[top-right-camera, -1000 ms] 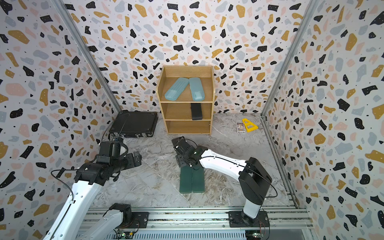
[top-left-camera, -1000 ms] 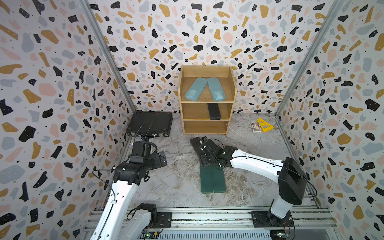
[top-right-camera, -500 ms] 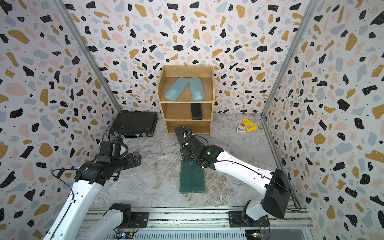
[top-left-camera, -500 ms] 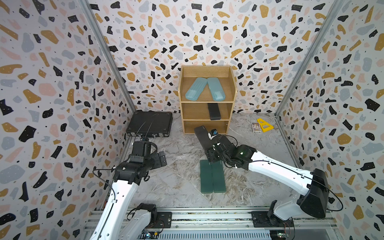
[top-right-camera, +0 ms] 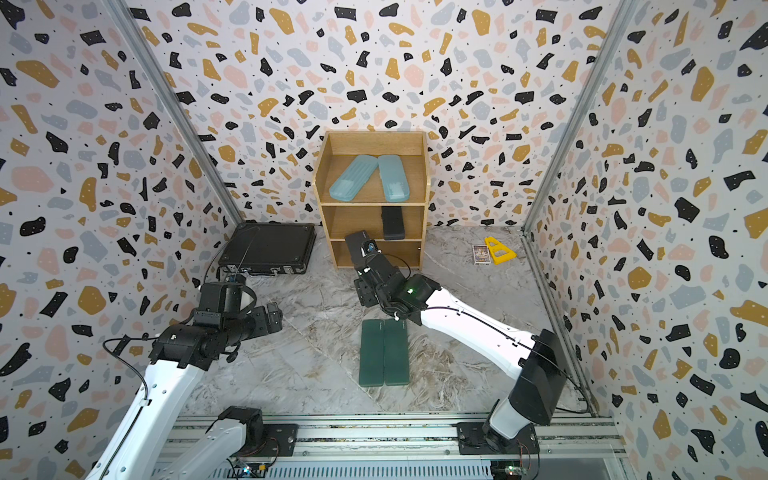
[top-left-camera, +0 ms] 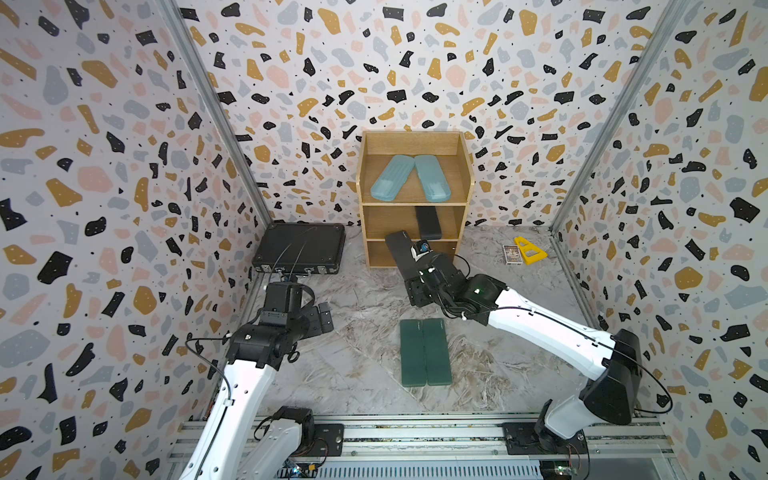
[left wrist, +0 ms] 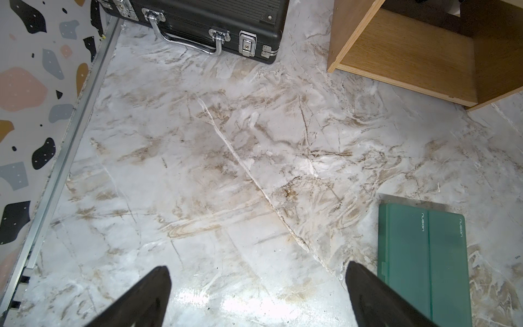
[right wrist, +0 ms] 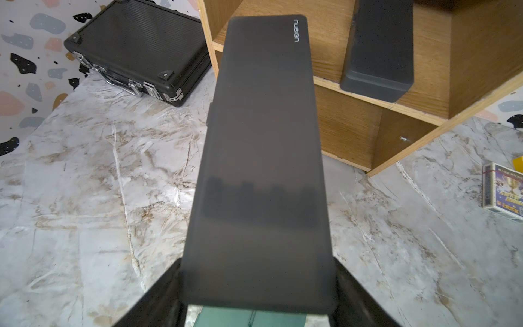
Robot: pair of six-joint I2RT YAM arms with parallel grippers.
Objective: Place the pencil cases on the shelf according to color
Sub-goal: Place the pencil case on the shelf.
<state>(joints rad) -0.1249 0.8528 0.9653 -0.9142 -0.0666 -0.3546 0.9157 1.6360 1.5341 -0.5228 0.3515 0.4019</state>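
Looking down into the booth, I see a glossy marble-print floor [top-left-camera: 353,374], grey-white with brown veins, boxed in on three sides by terrazzo walls [top-left-camera: 104,166] flecked black, ochre, pink and grey-blue. Metal posts [top-left-camera: 208,124] run up the two back corners, and a rail [top-left-camera: 415,432] along the near edge carries both arm bases. The shelf [top-left-camera: 415,143] stands on the floor against the middle of the back wall. On its top tier lie the two blue cases [top-left-camera: 392,176], far ends together and near ends splayed apart. My right gripper [right wrist: 256,271] is pinching the near end of a black case [top-left-camera: 399,253] across its width. The case is off the floor and slants up toward the shelf's left front, but I cannot tell whether its far end is past the front edge. A second black case [top-left-camera: 428,222] lies lengthwise on the right of the middle tier, its near end at the lip. The two green cases [top-left-camera: 425,352] lie flat on the floor, long edges touching, between the right gripper and the rail. My left gripper [left wrist: 257,269] hangs spread wide over bare floor on the left, with a glare patch between its fingers [left wrist: 147,297]. A briefcase [top-left-camera: 299,251] lies flat in the back left corner, latches facing the rail. Near the right wall, a yellow piece [top-left-camera: 528,250] and a card box [top-left-camera: 511,254] sit just beside each other.
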